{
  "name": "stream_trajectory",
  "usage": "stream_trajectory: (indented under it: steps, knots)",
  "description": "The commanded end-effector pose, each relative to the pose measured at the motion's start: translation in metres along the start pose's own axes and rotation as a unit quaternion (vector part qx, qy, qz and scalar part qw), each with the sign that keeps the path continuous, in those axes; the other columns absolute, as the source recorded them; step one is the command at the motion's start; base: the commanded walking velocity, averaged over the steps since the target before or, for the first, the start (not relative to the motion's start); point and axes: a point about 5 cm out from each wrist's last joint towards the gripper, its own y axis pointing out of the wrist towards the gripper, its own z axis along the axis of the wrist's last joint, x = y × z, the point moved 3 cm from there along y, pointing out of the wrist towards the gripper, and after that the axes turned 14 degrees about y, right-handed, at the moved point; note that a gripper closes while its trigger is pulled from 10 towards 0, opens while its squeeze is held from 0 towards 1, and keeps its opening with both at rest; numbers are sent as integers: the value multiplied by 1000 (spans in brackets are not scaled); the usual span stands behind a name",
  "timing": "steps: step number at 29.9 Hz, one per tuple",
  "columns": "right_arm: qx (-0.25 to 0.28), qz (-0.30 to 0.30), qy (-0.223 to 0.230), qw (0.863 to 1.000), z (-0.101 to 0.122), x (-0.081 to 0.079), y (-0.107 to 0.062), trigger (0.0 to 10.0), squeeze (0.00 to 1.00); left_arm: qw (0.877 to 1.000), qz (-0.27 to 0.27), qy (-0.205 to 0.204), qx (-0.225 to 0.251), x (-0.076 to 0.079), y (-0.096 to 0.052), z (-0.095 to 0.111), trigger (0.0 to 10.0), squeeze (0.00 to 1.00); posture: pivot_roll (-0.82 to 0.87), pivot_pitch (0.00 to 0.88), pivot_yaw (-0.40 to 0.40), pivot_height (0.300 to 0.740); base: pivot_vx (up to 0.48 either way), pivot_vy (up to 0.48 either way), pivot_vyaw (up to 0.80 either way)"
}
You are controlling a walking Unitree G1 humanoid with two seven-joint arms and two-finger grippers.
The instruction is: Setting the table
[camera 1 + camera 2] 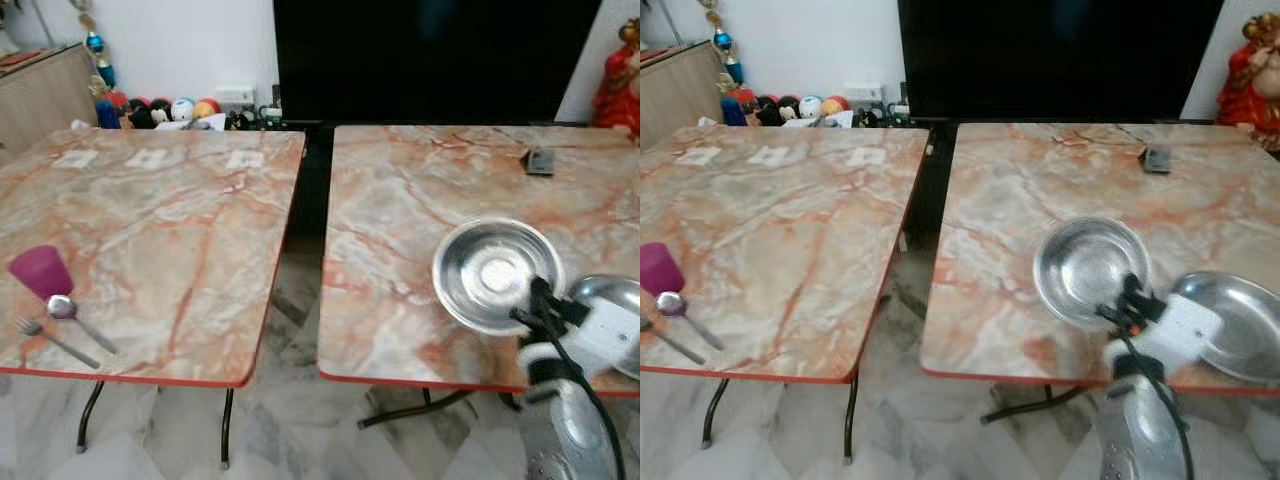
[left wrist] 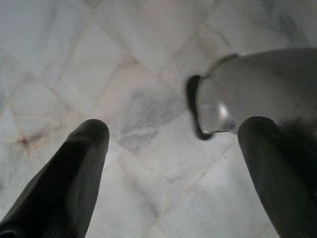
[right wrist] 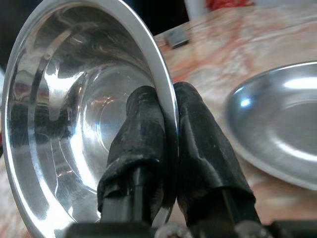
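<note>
My right gripper (image 1: 532, 300) is shut on the rim of a steel bowl (image 1: 497, 272), held over the right marble table (image 1: 400, 200) near its front edge. In the right wrist view the black fingers (image 3: 193, 129) pinch the steel bowl (image 3: 84, 114) rim, one inside and one outside. A steel plate (image 1: 612, 318) lies on the table just right of the bowl. On the left table (image 1: 170, 220), at its front left corner, stand a purple cup (image 1: 42, 270), a spoon (image 1: 72, 315) and a fork (image 1: 50, 338). My left gripper (image 2: 173, 163) hangs open over the floor.
A gap of marble floor (image 1: 290, 330) separates the two tables. A small dark object (image 1: 540, 160) lies far right on the right table. White cards (image 1: 150, 157) lie along the left table's far edge. A black screen (image 1: 430, 60) stands behind; toys (image 1: 170, 110) sit against the wall.
</note>
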Motion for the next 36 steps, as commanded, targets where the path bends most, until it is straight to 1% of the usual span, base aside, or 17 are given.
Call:
stream_trajectory:
  steps: [1, 3, 7, 10, 12, 16, 19, 21, 24, 27, 28, 29, 31, 33, 35, 36]
  knots:
    - [8, 5, 21, 1000, 3, -10, 1, 10000, 0, 1000, -2, 8, -8, 0, 0, -3, 10000, 0, -49, 16, 26, 740, 0, -281, 0]
    - [9, 5, 13, 1000, 3, -10, 2, 10000, 0, 1000, -3, 10, -6, 1, 0, 0, 10000, 0, -51, 13, 26, 740, 0, -281, 0]
    - [12, 4, 16, 1000, 4, -9, 3, 10000, 0, 1000, -4, 11, -4, 0, 1, 2, 10000, 0, -50, 2, 27, 740, 0, -281, 0]
    - [16, -2, 18, 1000, 5, -8, 5, 10000, 0, 1000, -2, 12, -3, -4, 1, 3, 10000, 0, -48, 0, 28, 740, 0, -275, 0]
    - [20, -17, 24, 999, 5, -4, 6, 10000, 0, 1000, -1, 13, -3, -6, 1, 3, 10000, 0, -48, 0, 29, 740, 0, -277, 0]
    - [23, -61, 53, 996, 5, 6, 8, 10000, 0, 1000, 3, 13, -5, -10, 0, 1, 10000, 0, -43, 0, 29, 740, 0, -278, 0]
    - [23, -70, 54, 996, 5, 7, 8, 10000, 0, 1000, 5, 11, -7, -10, 0, 1, 10000, 0, -39, 0, 27, 740, 0, -96, 0]
    - [24, -80, 57, 995, 4, 9, 8, 10000, 0, 1000, 5, 9, -6, -10, 1, 1, 10000, 0, -40, 0, 29, 740, 0, 0, 0]
    - [24, -133, 90, 987, 1, 23, 5, 10000, 0, 1000, 1, 10, -4, -4, 2, 6, 10000, 0, -39, 8, 32, 740, 0, 0, 0]
    - [18, -157, 104, 982, -2, 29, 4, 10000, 0, 1000, -1, 10, -1, 0, 4, 12, 10000, 0, -37, 14, 33, 740, 0, 0, 0]
    - [18, -157, 104, 982, -2, 29, 4, 10000, 0, 1000, -1, 10, -1, 0, 4, 12, 10000, 0, -37, 14, 33, 740, 0, 0, 0]
    - [6, -165, 108, 980, -6, 30, 5, 10000, 0, 1000, -1, 10, 1, 0, 5, 16, 10000, 0, -36, 16, 33, 740, 0, 0, 0]
    - [-2, -158, 113, 981, -9, 26, 5, 10000, 0, 1000, 1, 9, 4, -2, 6, 20, 10000, 0, -37, 18, 36, 740, 0, 0, 0]
    - [-6, -161, 120, 980, -10, 24, 4, 10000, 0, 1000, 2, 9, 5, -4, 7, 23, 10000, 0, -37, 19, 37, 740, 0, 0, 0]
    - [-5, -165, 120, 979, -10, 24, 3, 10000, 0, 1000, 3, 9, 6, -5, 7, 24, 10000, 0, -38, 19, 38, 740, 0, 0, 0]
    - [-2, -174, 127, 977, -10, 26, 2, 10000, 0, 1000, 4, 9, 6, -8, 7, 24, 10000, 0, -39, 19, 39, 740, 0, 0, 0]
